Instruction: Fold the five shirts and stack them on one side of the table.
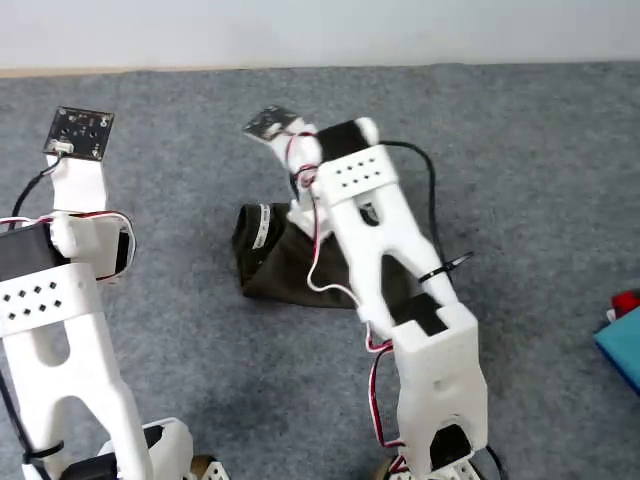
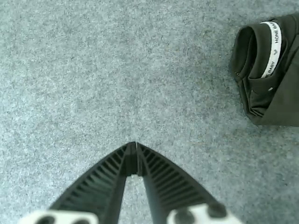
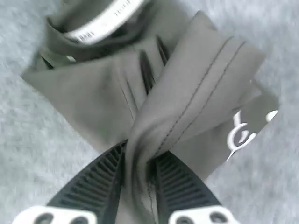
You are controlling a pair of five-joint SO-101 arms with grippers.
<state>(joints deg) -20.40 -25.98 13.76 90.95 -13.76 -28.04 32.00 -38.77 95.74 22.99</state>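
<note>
A dark olive shirt (image 1: 285, 265) with a white collar band lies partly folded in the middle of the grey table (image 1: 520, 180). My right gripper (image 3: 138, 156) is shut on a fold of this shirt (image 3: 187, 107), with the cloth pinched between its black fingers (image 3: 100, 179). In the high view the right arm (image 1: 375, 215) covers the shirt's right part. My left gripper (image 2: 136, 148) hangs shut and empty over bare grey felt to the left of the shirt (image 2: 268, 70). The left arm (image 1: 60, 290) stands at the table's left side.
A blue object with a red piece (image 1: 625, 335) pokes in at the table's right edge. The table's far edge meets a pale wall. Grey felt stretches between the two arms and behind the shirt.
</note>
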